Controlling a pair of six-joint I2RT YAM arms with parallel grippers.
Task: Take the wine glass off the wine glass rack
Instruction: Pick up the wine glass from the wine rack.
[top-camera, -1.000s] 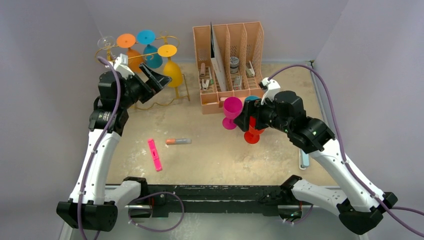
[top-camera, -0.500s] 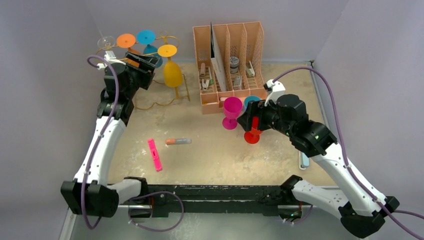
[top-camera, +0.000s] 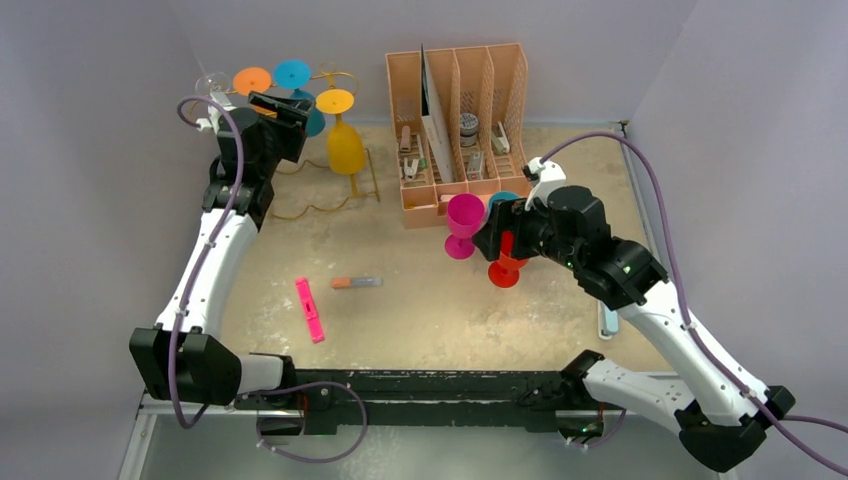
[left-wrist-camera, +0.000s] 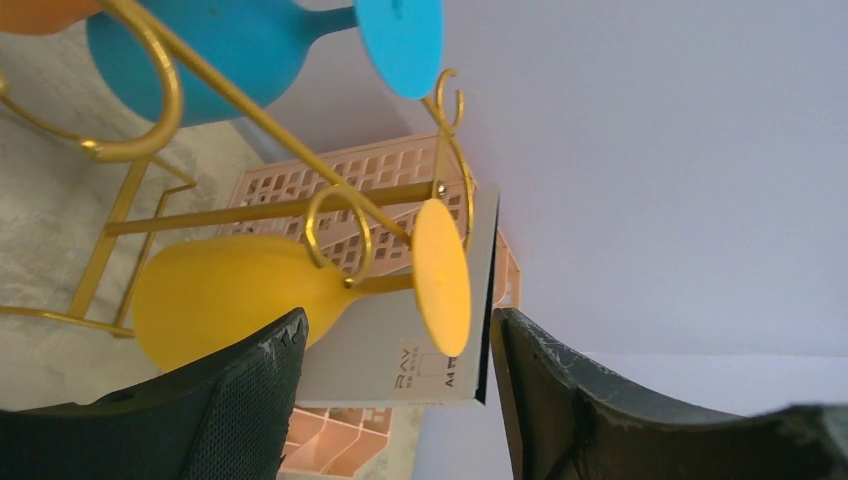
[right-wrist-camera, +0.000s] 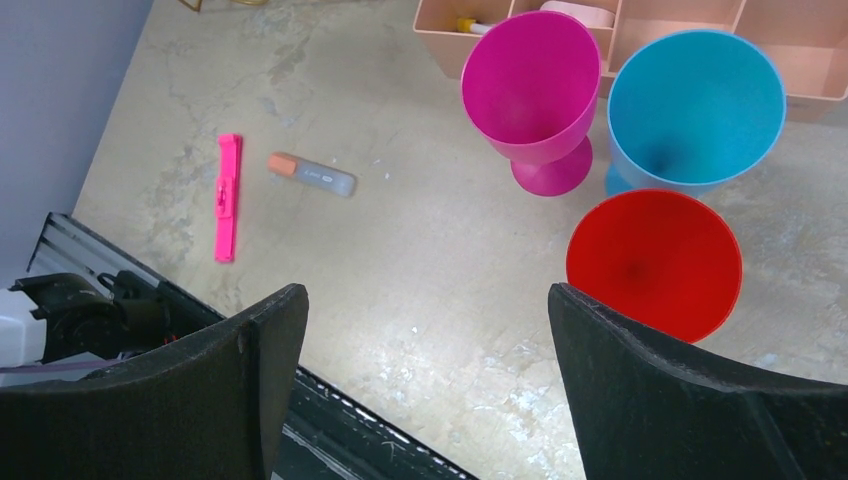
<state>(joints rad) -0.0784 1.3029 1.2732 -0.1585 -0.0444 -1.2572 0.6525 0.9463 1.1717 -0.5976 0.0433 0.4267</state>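
Wine glass rack (left-wrist-camera: 200, 217) is standing at the far left corner of the table (top-camera: 420, 320), w/ glasses hanging upside down from its top rails. The yellow wine glass (top-camera: 346, 148) is hanging on the side nearest the table's middle, w/ a blue glass (top-camera: 292, 73), orange glass (top-camera: 252, 80) and clear glass (top-camera: 212, 82) further left. Left gripper (top-camera: 285, 110) is hovering at rail height beside the rack, fingers partly open & holding nothing. In its wrist view the yellow glass's stem is lining up btw the fingers; contact can't be told. Right gripper (right-wrist-camera: 425, 300) is hanging wide open & empty over a pink glass (right-wrist-camera: 530, 90), blue cup (right-wrist-camera: 695, 110) and red glass (right-wrist-camera: 653, 262). These are standing upright near the organiser (top-camera: 460, 100) at the far edge. A pink box cutter & grey marker (top-camera: 357, 283) are lying toward the near edge
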